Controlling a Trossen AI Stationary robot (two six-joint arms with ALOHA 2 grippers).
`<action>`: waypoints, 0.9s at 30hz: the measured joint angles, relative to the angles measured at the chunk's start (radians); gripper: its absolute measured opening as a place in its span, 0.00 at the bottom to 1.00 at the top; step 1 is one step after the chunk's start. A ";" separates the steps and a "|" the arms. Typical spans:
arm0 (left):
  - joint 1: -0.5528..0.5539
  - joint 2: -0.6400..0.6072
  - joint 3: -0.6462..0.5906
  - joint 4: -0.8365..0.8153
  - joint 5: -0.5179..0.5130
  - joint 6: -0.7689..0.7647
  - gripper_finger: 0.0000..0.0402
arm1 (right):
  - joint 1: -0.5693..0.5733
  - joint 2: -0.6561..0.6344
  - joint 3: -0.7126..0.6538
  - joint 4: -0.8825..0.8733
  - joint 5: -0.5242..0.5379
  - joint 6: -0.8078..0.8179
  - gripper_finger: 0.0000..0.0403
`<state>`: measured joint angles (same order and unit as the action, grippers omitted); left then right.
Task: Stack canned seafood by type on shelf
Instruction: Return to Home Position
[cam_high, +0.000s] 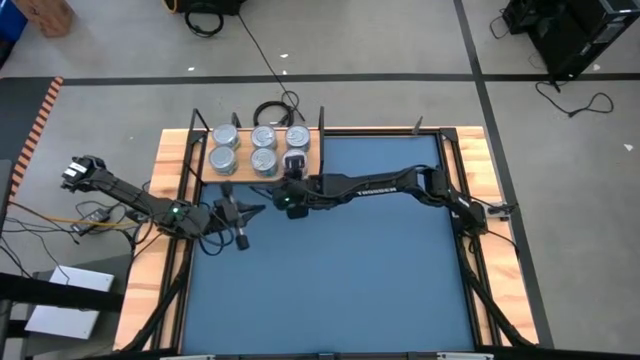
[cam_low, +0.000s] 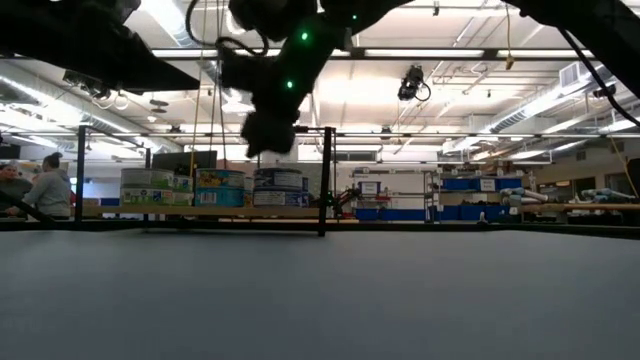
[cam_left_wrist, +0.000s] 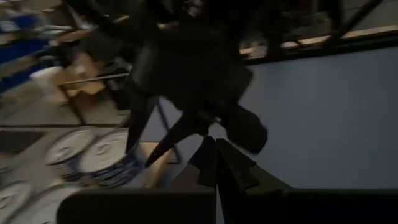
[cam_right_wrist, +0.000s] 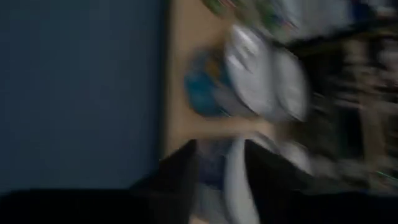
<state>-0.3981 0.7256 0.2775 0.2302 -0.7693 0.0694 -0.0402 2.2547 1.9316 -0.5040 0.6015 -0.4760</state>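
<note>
Right end effector (cam_high: 296, 172), fingers apart, hangs over the shelf (cam_high: 243, 178); left end effector (cam_high: 258, 208), closed and empty, waits above the worktop (cam_high: 350, 270). Low view: canned seafood (cam_low: 220, 187) stands stacked on the shelf. Left wrist view: blue-labelled tins (cam_left_wrist: 102, 162). Right wrist view: tins just beyond its fingers. Judged rigid, dense, slick (grip across the side wall).

The dark two-finger right gripper (cam_high: 293, 170) hangs at the end of its outstretched arm, fingers spread apart. Just beside those fingers, the dark two-finger left gripper (cam_high: 257, 208) hovers, fingers pressed together.
</note>
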 joint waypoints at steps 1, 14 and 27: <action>0.000 0.000 0.000 0.001 0.024 -0.003 0.01 | 0.001 -0.010 0.000 0.001 -0.069 0.025 0.24; 0.145 0.000 0.000 0.048 0.382 -0.033 0.00 | 0.006 -0.246 -0.426 0.451 -0.314 0.106 0.01; 0.428 0.003 0.000 0.196 0.742 -0.025 0.00 | 0.021 -0.654 -1.035 0.892 -0.438 0.226 0.00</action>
<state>0.0297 0.7290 0.2779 0.4260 -0.0272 0.0447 -0.0193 1.6005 0.8970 0.3878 0.1631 -0.2500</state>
